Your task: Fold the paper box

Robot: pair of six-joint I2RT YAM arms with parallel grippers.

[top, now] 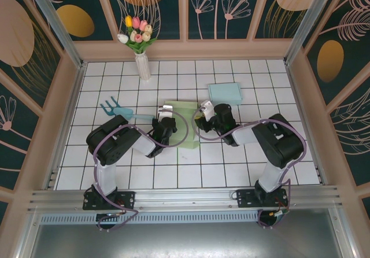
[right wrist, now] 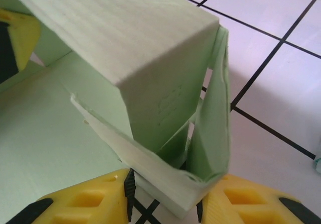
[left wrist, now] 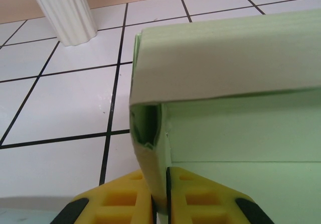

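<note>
The pale green paper box (top: 185, 133) lies partly folded in the middle of the tiled table, between the two grippers. My left gripper (top: 166, 119) is shut on the box's thin upright left wall (left wrist: 153, 153), its yellow fingers (left wrist: 125, 199) pinching the wall from both sides, and a long folded panel (left wrist: 225, 68) runs across above. My right gripper (top: 203, 114) is part open at the box's right end. There its pads (right wrist: 129, 184) stand apart around a bundle of folded side flaps (right wrist: 210, 133) under a raised panel (right wrist: 115, 28).
A light blue box (top: 224, 92) sits just behind the right gripper. A teal toy fork (top: 118, 110) lies left of the left gripper. A white vase (top: 142, 67) of tulips stands at the back left, and its base (left wrist: 62, 10) is close beyond the box. Walls enclose the table.
</note>
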